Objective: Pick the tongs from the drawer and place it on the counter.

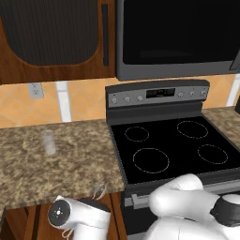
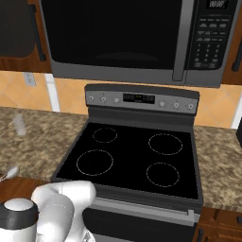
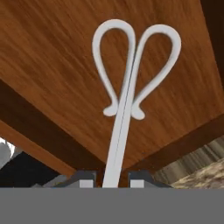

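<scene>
So in your hand view, the slender silvery-white metal tongs [image 3: 127, 83] are basically two thin wire-ish arms pressed together into one straight stem, then splitting at the far end into two rounded loops, kind of a heart shape, with little curled-out tips where the loops come back toward the stem. The long axis runs straight out from the two-finger gripper [image 3: 112, 178], looped end pointing away from it, over the reddish-brown wooden drawer [image 3: 57, 65] floor.

Your gripper's dark fingertips [image 3: 85, 176] sit close either side of the stem's near end, so it looks clamped on the tongs, though the gap is about twice as wide as the stem.

From the left base view you can see a bit of the tongs [image 1: 99, 192] poking up above the hand, right at the front edge of the speckled brown-and-beige granite counter [image 1: 70, 164]. A clear drinking glass [image 1: 48, 142] stands further back on that counter.
</scene>
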